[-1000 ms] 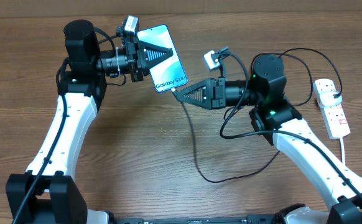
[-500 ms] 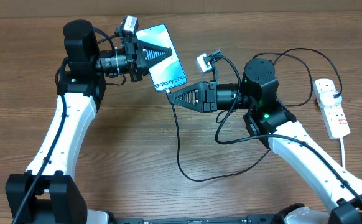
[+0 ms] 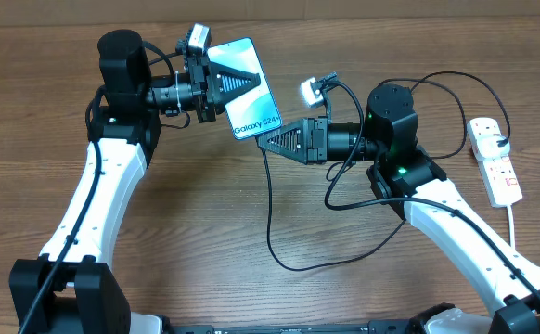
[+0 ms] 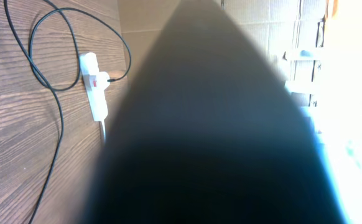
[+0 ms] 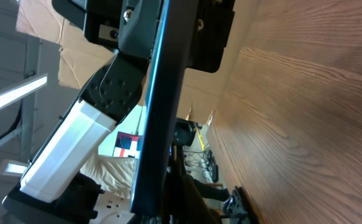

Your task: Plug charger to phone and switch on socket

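My left gripper (image 3: 249, 79) is shut on the phone (image 3: 256, 109), holding it off the table with its cyan "Galaxy S24" screen facing up. My right gripper (image 3: 263, 141) is shut on the charger's plug tip, right at the phone's lower edge. From there the charger (image 3: 271, 223) hangs down, loops over the table and runs on to the socket (image 3: 493, 162) at the far right. In the right wrist view the phone (image 5: 157, 106) shows edge-on, and the plug tip is hidden. In the left wrist view a dark blur hides the jaws, and the socket (image 4: 94, 87) lies beyond it.
The wooden table (image 3: 205, 232) carries only the cable loop between the arms. The socket's white cord (image 3: 514, 223) trails toward the front right edge. My right arm's own black wires (image 3: 344, 186) arc beside its wrist. Cardboard panels (image 4: 262, 25) stand past the table.
My right gripper moved left toward the phone's lower edge, then eased back slightly. The cable loop on the table shifted left with it. The left arm and phone barely moved.
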